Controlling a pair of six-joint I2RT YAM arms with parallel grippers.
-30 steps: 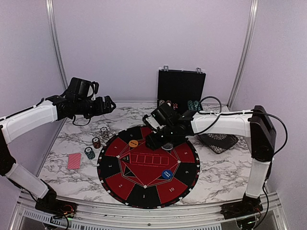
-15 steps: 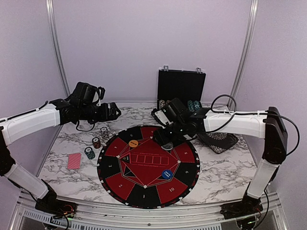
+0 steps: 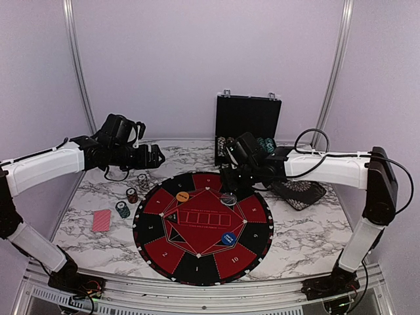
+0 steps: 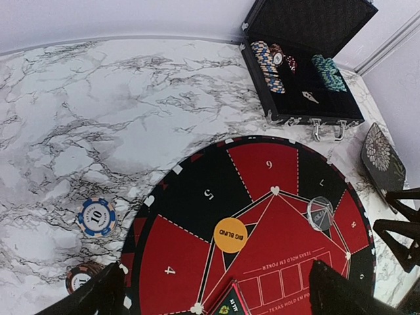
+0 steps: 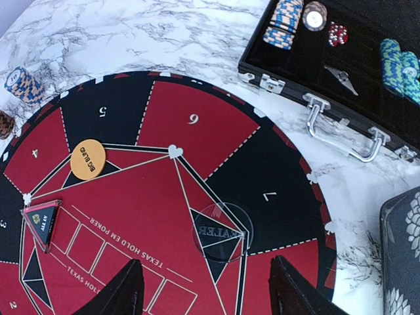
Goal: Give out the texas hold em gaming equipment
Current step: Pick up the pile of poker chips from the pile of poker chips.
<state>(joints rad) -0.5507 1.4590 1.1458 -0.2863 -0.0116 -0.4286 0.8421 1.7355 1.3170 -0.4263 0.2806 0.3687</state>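
A: Pictured at left: left fingers (image 4: 341, 292), spread as wide as possible, gripping nothing, hanging over the bench (image 3: 98, 190) just beyond the far-left edge of the round mat (image 3: 203, 226). And on the right?

B: Right fingers (image 5: 121, 292), parted as well and empty, poised above the mat's far side. Seen between them in the wrist view, flat on the mat by the 7 segment: clear disc (image 5: 222, 231), touched by neither finger.

A: Elsewhere on the mat?

B: Orange disc (image 4: 230, 235), marked BIG BLIND, left of centre near the 5 segment. Blue disc (image 3: 228, 239) toward the near right. Small triangular marker (image 5: 42, 220) at the left, beside the row of printed card boxes.

A: Off the mat?

B: On the marbled bench just left of the mat, three small stacks in a line from far to near: blue chips (image 3: 142, 178), red chips (image 3: 132, 195), teal chips (image 3: 123, 209). Nearer and further left, apart from the stacks: red-backed cards (image 3: 101, 221), lying flat.

A: At the back?

B: Black case (image 3: 248, 118), lid raised, at the bench's far edge. Inside, stacked chips (image 5: 285, 23) laid on their sides in rows. Right of the mat, partly hidden under the right arm: patterned dish (image 3: 298, 192).
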